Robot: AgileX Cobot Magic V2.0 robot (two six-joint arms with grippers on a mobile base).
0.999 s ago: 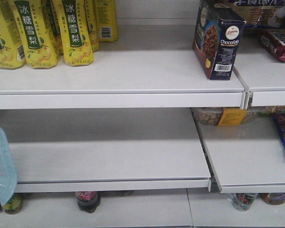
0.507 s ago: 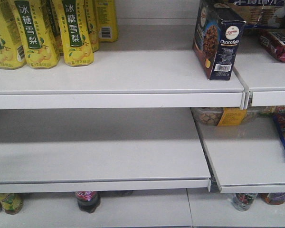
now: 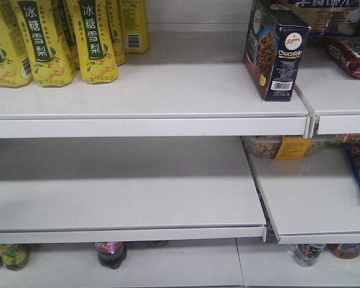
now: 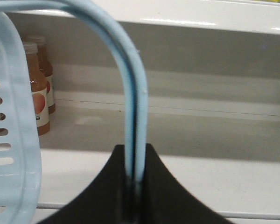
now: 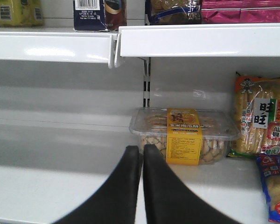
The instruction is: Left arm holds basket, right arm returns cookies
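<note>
**Change since the earlier front views.** One second back, the basket's slotted blue wall showed at the 8 o'clock edge of the front view; half a second back it had left that view, and it is absent now. The cookies [image 3: 275,51] have not shifted on the top shelf [image 3: 168,96]. Judgement: the carton already stands returned, and both arms look clear of it, so the task appears at or near its end.

**Cookies.** Tall dark navy carton, upright, at 1 o'clock in the front view, at the right end of the left shelf board, near the seam. Chocolate-cookie picture on the broad face; round red-white logo, white lettering and barcode on the narrow face. Nothing touches it.

**Basket** [image 4: 14,130]. Light blue plastic, slotted side at 9 o'clock in the left wrist view; hoop handle [image 4: 133,107] arches down to 6 o'clock.

**Left gripper** [image 4: 133,184]. Clamped on the hoop handle, which runs straight down between its black fingers.

**Right gripper** [image 5: 142,177]. Fingers pressed together, empty, at 6 o'clock in its own view, before a clear biscuit tub [image 5: 184,135] on the middle shelf.
</note>
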